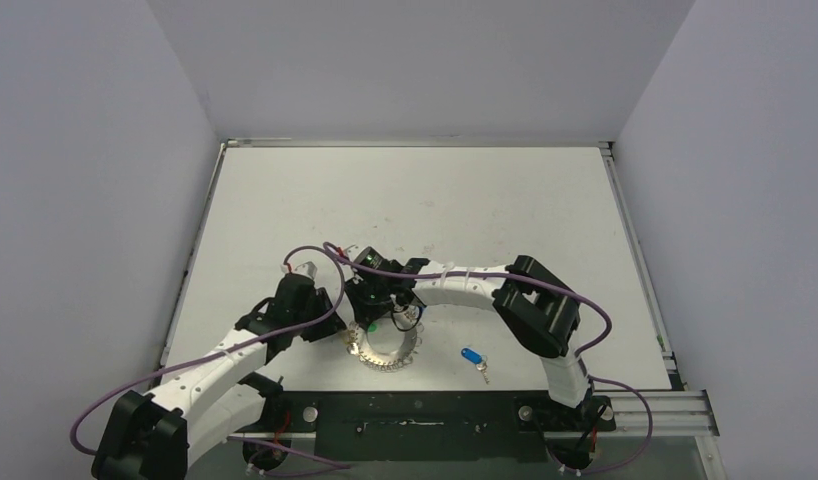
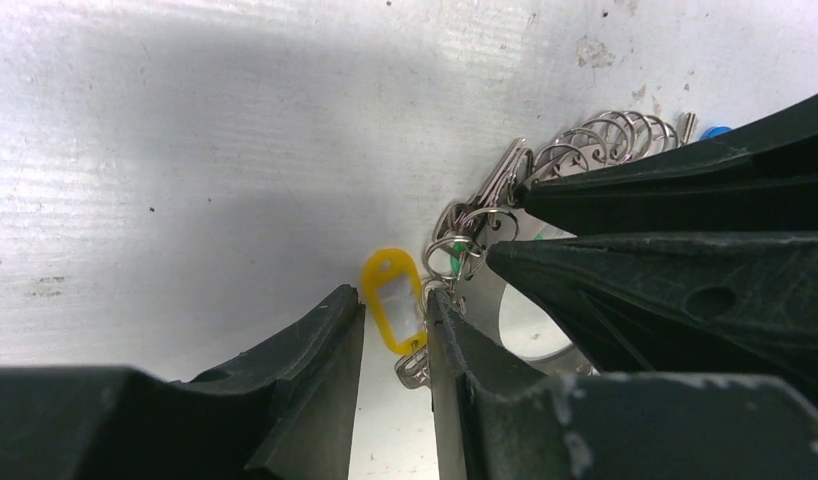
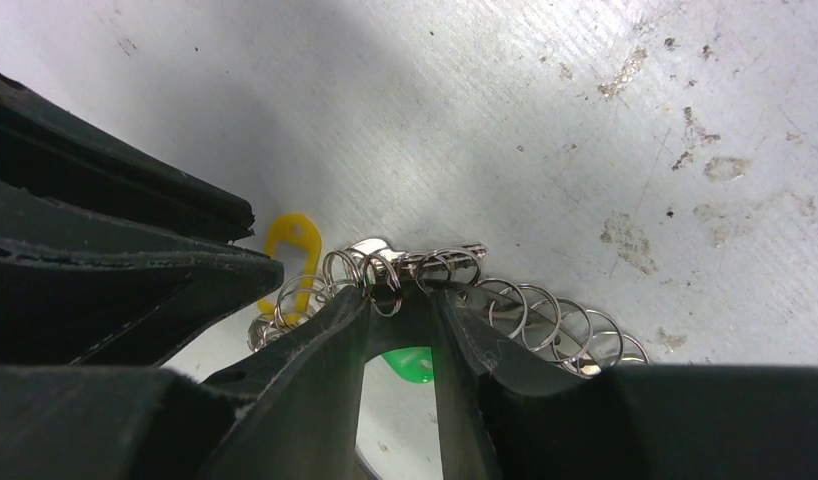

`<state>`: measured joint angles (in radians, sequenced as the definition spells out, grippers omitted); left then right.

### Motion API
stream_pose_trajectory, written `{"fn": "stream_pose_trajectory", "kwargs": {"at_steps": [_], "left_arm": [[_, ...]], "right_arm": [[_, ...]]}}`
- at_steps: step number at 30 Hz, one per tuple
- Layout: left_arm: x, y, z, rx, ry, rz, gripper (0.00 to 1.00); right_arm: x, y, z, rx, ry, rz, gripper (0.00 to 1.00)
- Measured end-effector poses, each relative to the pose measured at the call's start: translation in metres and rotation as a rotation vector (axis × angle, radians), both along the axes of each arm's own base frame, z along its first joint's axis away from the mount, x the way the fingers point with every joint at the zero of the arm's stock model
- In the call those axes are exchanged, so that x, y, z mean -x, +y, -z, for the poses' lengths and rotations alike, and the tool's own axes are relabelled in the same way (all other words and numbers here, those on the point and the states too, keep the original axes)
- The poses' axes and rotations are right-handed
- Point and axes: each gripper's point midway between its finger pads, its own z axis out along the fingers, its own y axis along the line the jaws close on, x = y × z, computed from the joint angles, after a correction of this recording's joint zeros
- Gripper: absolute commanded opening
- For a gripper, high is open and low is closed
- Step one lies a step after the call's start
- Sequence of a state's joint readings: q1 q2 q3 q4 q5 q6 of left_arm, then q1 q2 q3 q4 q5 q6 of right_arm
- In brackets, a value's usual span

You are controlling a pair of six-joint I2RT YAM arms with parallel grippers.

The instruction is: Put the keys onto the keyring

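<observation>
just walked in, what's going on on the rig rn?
Both arms are working at the keyring near the front of the table. The left hand straddles the yellow key tag. The right hand brackets one of the ring's small wire loops, with a green tag just below. Whether either is actually gripping is unclear. One blue-tagged key lies loose on the table, right of the ring and apart from it.
</observation>
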<state>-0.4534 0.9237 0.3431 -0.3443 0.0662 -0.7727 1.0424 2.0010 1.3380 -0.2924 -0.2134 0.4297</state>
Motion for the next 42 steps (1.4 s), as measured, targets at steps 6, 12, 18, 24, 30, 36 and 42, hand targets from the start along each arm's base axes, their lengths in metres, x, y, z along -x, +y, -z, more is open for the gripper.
{"fn": "stream_pose_trajectory", "kwargs": {"at_steps": [6, 12, 18, 24, 30, 36, 42], "left_arm": [[-0.01, -0.003, -0.004, 0.029, -0.033, 0.016, 0.25], [-0.017, -0.001, -0.004, 0.073, -0.02, 0.003, 0.22], [-0.022, -0.005, -0.004, 0.117, -0.012, 0.01, 0.21], [-0.017, -0.006, 0.005, 0.127, 0.007, 0.019, 0.19], [-0.016, -0.008, 0.009, 0.135, 0.018, 0.023, 0.14], [-0.02, -0.013, 0.01, 0.164, 0.012, 0.025, 0.07], [-0.024, -0.019, 0.012, 0.194, 0.011, 0.029, 0.0]], "right_arm": [[0.001, -0.001, -0.016, -0.026, -0.02, 0.002, 0.2], [0.003, 0.015, -0.037, -0.12, -0.016, -0.005, 0.18], [0.006, 0.018, -0.034, -0.133, 0.014, -0.001, 0.21], [0.01, 0.011, -0.006, -0.067, 0.048, 0.001, 0.21], [0.011, 0.01, 0.0, -0.054, 0.058, 0.001, 0.22], [0.011, 0.011, 0.001, -0.055, 0.06, 0.003, 0.19], [0.011, 0.012, -0.001, -0.069, 0.078, 0.013, 0.13]]}}
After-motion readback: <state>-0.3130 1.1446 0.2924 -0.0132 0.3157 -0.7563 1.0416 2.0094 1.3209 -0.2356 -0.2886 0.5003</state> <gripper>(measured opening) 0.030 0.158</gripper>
